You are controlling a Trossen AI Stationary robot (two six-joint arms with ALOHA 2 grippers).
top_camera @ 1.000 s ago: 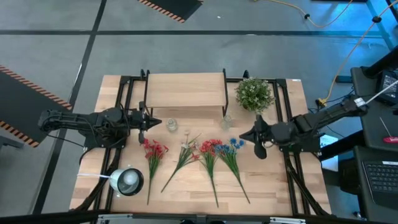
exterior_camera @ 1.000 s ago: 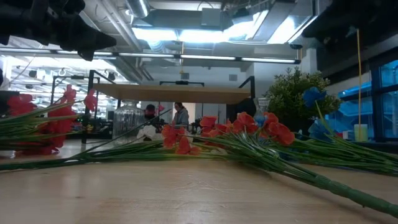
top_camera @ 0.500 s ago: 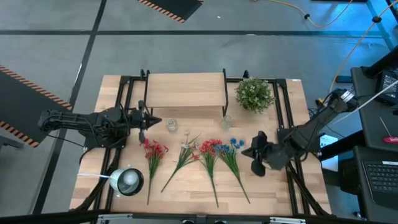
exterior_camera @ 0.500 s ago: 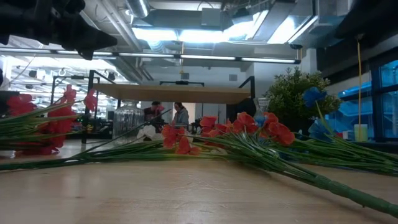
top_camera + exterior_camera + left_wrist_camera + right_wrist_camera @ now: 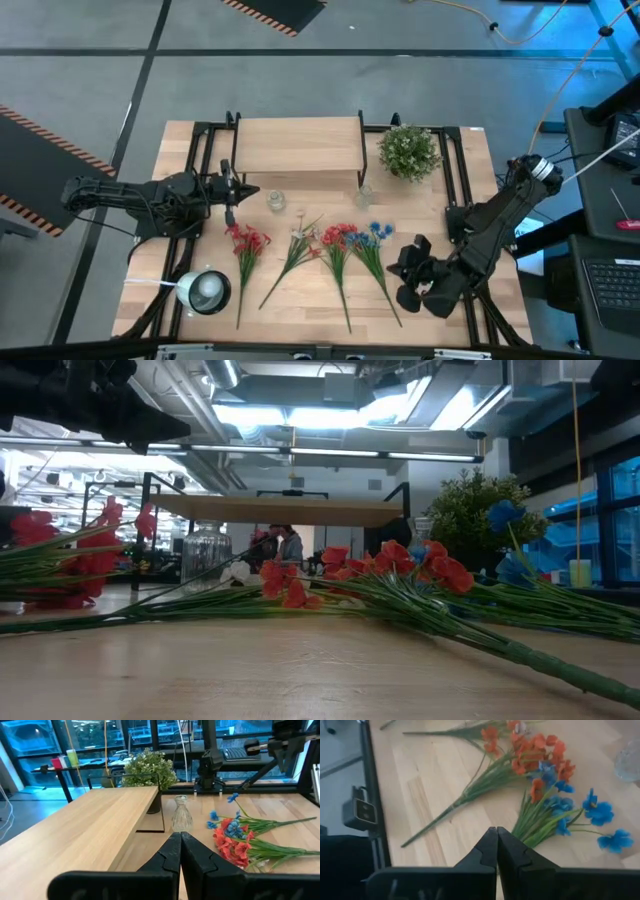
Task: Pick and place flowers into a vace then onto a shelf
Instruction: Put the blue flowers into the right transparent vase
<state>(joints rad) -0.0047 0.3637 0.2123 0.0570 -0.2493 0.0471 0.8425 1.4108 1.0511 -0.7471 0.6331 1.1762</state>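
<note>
Four sprigs lie flat on the tabletop, blooms toward the far side: a red one [image 5: 246, 244], a cream one [image 5: 298, 243], a second red one [image 5: 336, 243] and a blue one [image 5: 374, 238]. Two small clear vases [image 5: 275, 201] [image 5: 364, 195] stand upright in front of the shelf [image 5: 298, 145]. My left gripper [image 5: 240, 194] [image 5: 180, 838] is shut, hovering left of the left vase. My right gripper [image 5: 398, 272] [image 5: 496, 832] is shut, in the air right of the blue sprig's stems [image 5: 536, 822], touching nothing.
A bushy green plant [image 5: 408, 151] stands at the shelf's right end. A round silvery object [image 5: 205, 291] sits at the near left corner. Black frame rails run along both table sides. Bare wood lies at the near edge below the stems.
My right gripper has swung from beside the blue blooms toward the table's near edge, ending beside the blue sprig's stems, its arm folding back along the right side. It stays shut. The flowers and the vases have kept their places.
</note>
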